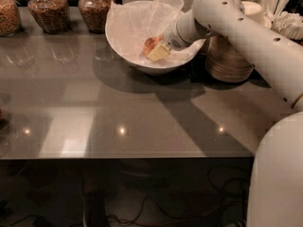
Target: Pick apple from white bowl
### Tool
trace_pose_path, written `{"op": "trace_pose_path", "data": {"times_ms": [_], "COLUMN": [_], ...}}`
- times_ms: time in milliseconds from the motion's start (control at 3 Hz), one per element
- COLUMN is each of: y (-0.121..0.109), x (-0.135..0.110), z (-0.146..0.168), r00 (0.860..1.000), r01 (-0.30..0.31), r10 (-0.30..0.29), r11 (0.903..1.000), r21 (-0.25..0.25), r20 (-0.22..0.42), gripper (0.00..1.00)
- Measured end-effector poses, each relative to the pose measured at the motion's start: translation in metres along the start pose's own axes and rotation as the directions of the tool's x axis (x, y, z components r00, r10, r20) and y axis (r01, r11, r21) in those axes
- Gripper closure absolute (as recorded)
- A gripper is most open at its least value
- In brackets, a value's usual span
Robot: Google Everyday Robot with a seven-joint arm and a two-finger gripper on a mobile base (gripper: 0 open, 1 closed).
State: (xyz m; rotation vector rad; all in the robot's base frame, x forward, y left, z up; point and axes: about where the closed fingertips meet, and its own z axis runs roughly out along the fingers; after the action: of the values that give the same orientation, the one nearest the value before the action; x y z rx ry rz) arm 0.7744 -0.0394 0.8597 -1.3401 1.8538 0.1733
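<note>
The white bowl [124, 41] stands at the back middle of the grey table [118, 117], lined with crinkled white tissue paper. The small reddish-orange apple [149, 43] lies inside it, near the middle. My gripper [158, 51] reaches into the bowl from the right and sits right against the apple, its cream tip just below and to the right of the fruit. The wrist and arm hide the bowl's right rim and part of the apple.
Three glass jars of grain [47, 11] stand along the back left. A stack of brown disposable bowls [229, 60] stands right of the white bowl, partly behind my arm. White plastic cutlery [284, 15] stands at the back right. The table's front edge runs across the lower middle.
</note>
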Motion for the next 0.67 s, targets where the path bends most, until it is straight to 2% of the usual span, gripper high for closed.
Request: {"op": "trace_pose_path", "data": {"times_ms": [667], "y": [0.0011], "x": [0.0011], "z": [-0.003], "r00": [1.0], "r01": [-0.008], "r10": [0.008], "r11": [1.0], "r21": [0.003], "r20": [0.002], "gripper": [0.94]}}
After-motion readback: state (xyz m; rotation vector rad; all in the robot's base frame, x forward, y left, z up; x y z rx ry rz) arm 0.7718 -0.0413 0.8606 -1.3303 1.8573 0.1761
